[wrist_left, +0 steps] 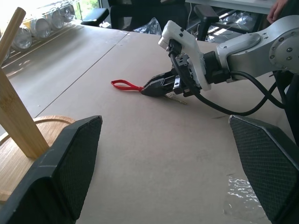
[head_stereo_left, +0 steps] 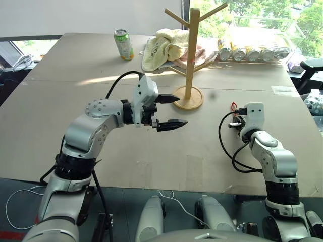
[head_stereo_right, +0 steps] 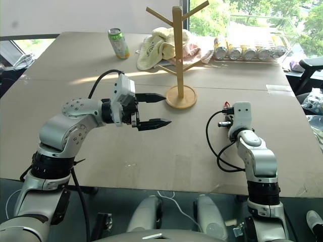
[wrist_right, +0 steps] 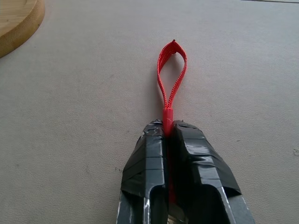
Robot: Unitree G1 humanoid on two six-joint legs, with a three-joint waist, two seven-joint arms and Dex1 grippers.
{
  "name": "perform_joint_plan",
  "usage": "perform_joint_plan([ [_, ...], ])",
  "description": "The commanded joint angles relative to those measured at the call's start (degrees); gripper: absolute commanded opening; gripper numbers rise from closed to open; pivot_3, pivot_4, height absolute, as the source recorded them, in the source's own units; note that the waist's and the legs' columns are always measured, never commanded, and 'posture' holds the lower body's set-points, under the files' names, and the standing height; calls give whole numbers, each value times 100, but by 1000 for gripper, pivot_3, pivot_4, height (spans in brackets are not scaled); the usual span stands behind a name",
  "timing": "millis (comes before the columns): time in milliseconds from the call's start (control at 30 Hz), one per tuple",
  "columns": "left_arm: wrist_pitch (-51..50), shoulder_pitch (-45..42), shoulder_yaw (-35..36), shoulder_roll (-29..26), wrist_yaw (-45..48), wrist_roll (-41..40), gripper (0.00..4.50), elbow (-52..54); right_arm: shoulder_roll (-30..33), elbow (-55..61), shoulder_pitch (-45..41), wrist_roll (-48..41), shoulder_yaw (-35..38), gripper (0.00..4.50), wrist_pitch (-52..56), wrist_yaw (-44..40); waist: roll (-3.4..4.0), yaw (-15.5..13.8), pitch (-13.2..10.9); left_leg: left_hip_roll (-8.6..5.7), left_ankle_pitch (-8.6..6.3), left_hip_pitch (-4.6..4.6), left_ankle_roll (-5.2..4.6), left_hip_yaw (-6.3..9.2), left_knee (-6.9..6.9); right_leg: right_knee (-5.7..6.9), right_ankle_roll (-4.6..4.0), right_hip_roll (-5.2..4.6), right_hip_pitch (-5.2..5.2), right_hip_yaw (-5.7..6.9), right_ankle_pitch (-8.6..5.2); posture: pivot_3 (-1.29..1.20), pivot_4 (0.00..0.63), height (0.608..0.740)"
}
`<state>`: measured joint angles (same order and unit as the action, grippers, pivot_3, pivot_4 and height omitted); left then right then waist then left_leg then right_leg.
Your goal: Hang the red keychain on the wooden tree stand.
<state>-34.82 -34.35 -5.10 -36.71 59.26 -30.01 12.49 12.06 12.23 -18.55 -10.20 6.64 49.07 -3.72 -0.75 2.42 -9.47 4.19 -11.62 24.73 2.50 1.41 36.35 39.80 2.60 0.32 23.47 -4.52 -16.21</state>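
Basically no readable writing anywhere; the green soda can (head_stereo_left: 123,44) label is too small to read. Right end effector (wrist_right: 168,128) is clamped on the red keychain (wrist_right: 171,70), whose loop lies flat on the surface (head_stereo_left: 151,151). From the left wrist view, its silver key (wrist_left: 176,97) pokes out behind the fingers. Left end effector (head_stereo_left: 171,111) hangs wide open beside the wooden tree stand (head_stereo_left: 190,55).

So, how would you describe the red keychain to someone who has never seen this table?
Find the wooden tree stand on the big table. To its right, on the near part of the table, the right gripper has its jaws shut on the red keychain. It is the only thin red loop there.
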Motion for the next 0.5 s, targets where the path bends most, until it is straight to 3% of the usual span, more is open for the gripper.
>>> perform_joint_plan([
  [33,31,-34,163,20,-91,-68,4500,178,104,104,49,10,-142,56,-76,-200,0,0,0,0,0,0,0,0,0,0,0,0,0,0,0,0,150,732],
  [367,-833,624,1287,-134,-769,-1193,4500,1149,923,1861,317,-393,-677,56,-1055,-1688,2,1,-11,1,0,6,0,0,-3,0,2,0,8,-1,-1,0,150,732],
  [500,-1618,749,2250,-23,-1691,-2534,4500,1513,934,2218,233,-447,-698,56,-1735,-1933,-11,-5,-20,1,0,5,0,3,2,1,4,-1,3,3,-2,0,150,732],
])
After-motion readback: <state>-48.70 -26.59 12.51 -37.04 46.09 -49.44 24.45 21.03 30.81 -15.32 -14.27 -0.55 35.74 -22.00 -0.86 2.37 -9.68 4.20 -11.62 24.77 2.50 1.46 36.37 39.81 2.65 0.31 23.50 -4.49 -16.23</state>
